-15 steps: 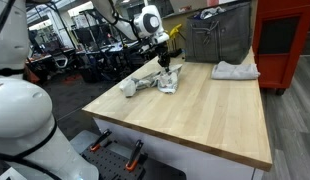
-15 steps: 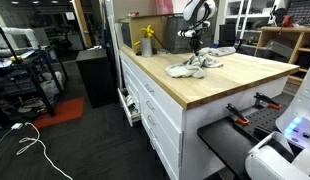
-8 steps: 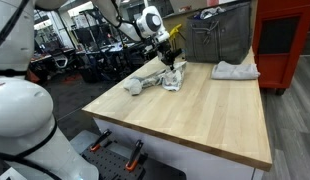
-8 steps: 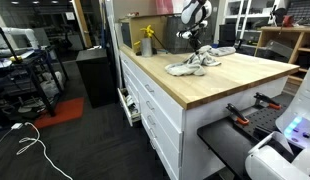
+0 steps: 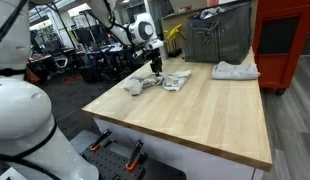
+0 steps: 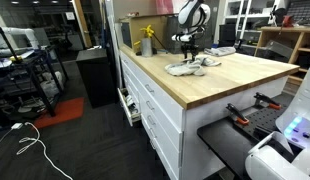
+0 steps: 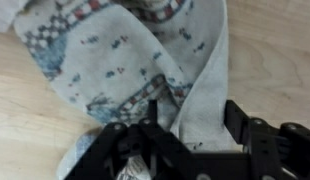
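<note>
My pincer point(image 5: 155, 66) hangs just above the desk point(image 5: 195, 115), close to the desk's far edge and near the corner that faces the open workshop floor. Its fingers stand apart and grip nothing. In the wrist view the pincer point(image 7: 193, 115) shows its two dark fingers spread wide, with fabric lying loose in the gap between them.

That fabric is a patterned cloth point(image 5: 160, 80), which lies crumpled on the desk right under me. It is pale, a greyish cream, sprinkled with small dark-blue motifs (too blurred to tell what they are). The wrist view shows the cloth point(image 7: 125, 50) edged with a checked band in blue and red. It is folded over itself in soft ridges, and the bare wood of the desk point(image 7: 275, 50) shows beside it. One end is bunched into a lump nearer the desk's edge, and the rest spreads flatter toward the desk's middle.

In an exterior view the cloth point(image 6: 190, 68) is a low rumpled heap on the desk point(image 6: 215, 80), with the pincer point(image 6: 187, 56) directly over it.

A white cloth point(image 5: 236, 70) lies well apart at the desk's other far corner.
</note>
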Robot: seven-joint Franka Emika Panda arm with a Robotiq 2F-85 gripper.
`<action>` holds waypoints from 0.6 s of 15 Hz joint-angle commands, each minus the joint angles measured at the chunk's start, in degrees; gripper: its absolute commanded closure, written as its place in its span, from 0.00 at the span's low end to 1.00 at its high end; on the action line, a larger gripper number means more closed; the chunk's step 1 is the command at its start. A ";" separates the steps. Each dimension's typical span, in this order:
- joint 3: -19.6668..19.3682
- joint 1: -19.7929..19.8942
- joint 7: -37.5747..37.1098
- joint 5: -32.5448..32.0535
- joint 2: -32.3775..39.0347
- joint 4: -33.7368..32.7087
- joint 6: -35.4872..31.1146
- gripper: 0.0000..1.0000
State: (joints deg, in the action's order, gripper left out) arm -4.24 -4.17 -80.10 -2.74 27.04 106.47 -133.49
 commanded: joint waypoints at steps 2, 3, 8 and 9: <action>3.31 2.78 16.49 6.51 -14.03 16.32 -5.14 0.00; 4.10 3.71 21.43 9.37 -15.43 17.84 -4.89 0.00; 5.70 4.93 41.77 23.04 -18.36 21.35 -1.05 0.00; 5.70 4.76 44.80 24.74 -17.64 21.15 -0.94 0.00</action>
State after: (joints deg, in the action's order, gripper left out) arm 0.57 -0.24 -44.05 16.87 10.59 125.89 -135.83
